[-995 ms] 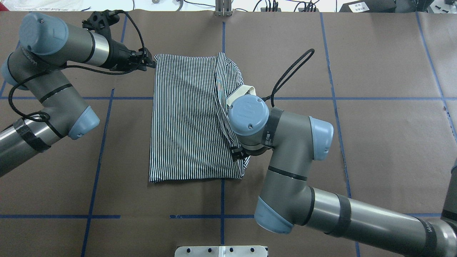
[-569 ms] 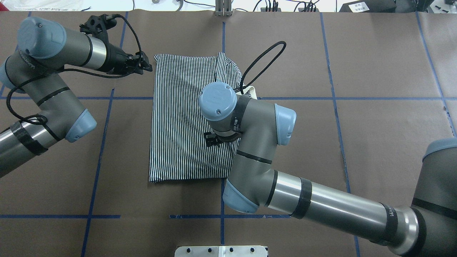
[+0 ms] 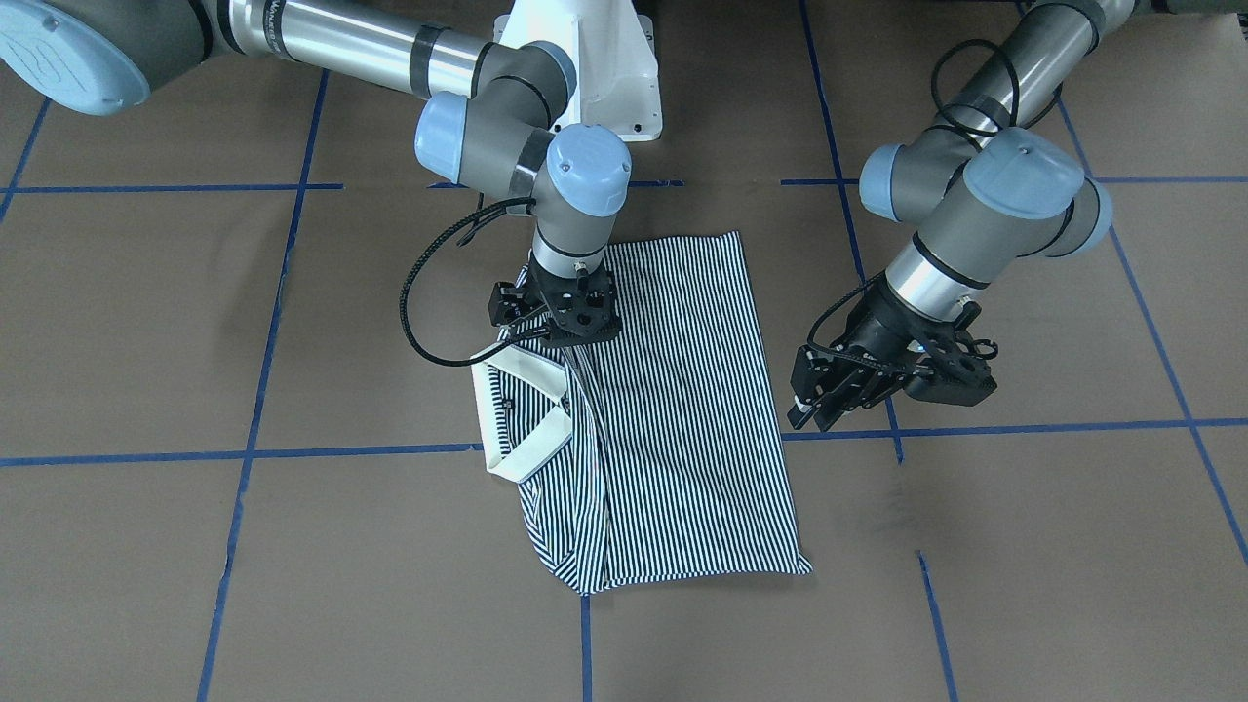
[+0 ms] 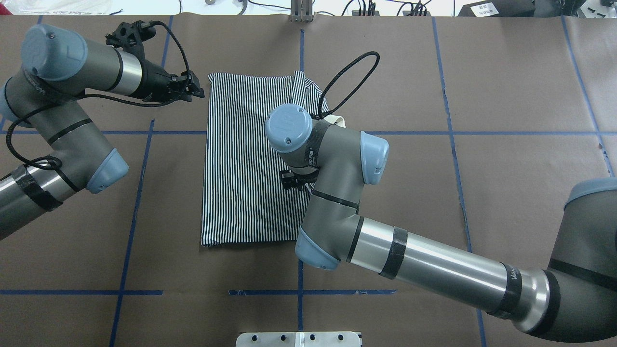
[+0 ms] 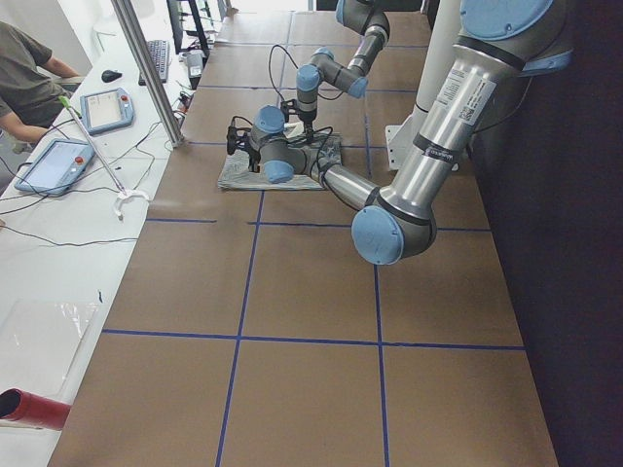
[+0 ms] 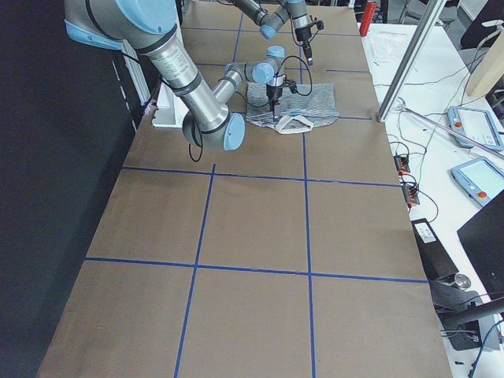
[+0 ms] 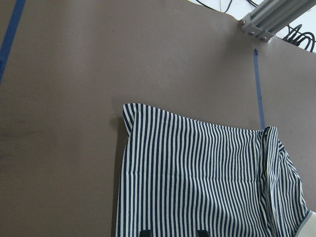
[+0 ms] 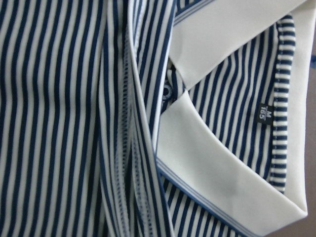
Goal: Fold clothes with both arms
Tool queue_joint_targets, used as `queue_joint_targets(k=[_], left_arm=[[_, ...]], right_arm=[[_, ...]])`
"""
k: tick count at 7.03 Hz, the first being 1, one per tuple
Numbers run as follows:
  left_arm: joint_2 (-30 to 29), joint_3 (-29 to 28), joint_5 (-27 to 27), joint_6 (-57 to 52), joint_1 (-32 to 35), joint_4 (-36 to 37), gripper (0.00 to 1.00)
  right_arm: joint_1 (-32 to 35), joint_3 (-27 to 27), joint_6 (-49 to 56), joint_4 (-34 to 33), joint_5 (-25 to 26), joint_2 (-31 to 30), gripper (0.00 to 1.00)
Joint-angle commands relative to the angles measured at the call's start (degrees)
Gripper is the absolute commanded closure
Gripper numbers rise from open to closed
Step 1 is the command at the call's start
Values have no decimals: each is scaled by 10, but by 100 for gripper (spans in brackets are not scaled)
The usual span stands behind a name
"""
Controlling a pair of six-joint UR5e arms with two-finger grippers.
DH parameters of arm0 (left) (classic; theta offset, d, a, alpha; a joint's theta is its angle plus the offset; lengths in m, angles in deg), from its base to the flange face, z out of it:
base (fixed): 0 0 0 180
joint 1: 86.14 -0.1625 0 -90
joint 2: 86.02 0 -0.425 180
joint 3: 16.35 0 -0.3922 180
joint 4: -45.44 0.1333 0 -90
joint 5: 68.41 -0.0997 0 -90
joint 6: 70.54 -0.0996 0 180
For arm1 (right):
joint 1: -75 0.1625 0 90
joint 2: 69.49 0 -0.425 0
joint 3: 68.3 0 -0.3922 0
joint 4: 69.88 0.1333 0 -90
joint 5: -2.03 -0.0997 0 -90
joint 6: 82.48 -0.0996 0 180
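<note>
The striped polo shirt (image 4: 246,159) lies folded on the brown table; its cream collar (image 3: 526,409) shows on the side toward my right arm. My right gripper (image 3: 554,336) is down on the shirt next to the collar and is open over a folded side edge. In the overhead view my own wrist mostly hides it. The right wrist view shows the collar (image 8: 222,168) and a seam fold up close, with no fingers. My left gripper (image 4: 195,87) is open and empty, just off the shirt's far left corner. Its fingertips (image 7: 144,232) stand apart above the table.
The white pedestal base (image 3: 604,58) stands behind the shirt on the robot's side. A metal post (image 4: 301,12) rises at the far table edge. Blue tape lines cross the brown table (image 4: 506,96). A person with tablets (image 5: 29,68) sits beyond the far edge.
My right gripper has moved left and away from the shirt's near right edge to its middle. My left gripper has barely moved.
</note>
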Motion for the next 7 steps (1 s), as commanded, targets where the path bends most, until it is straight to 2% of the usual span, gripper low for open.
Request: queue_joint_targets(k=[1, 2, 3, 5, 7], left_arm=[[4, 2, 0, 0, -1, 1, 58], [5, 2, 0, -1, -1, 1, 58], [5, 2, 0, 0, -1, 1, 58], [4, 4, 0, -1, -1, 1, 58], [4, 7, 2, 0, -1, 1, 57]], right_arm=[[23, -7, 30, -4, -4, -13, 0], [42, -6, 59, -6, -10, -27, 0], [53, 6, 96, -2, -10, -67, 0], [91, 26, 106, -15, -50, -52, 0], [103, 19, 97, -10, -54, -14, 0]])
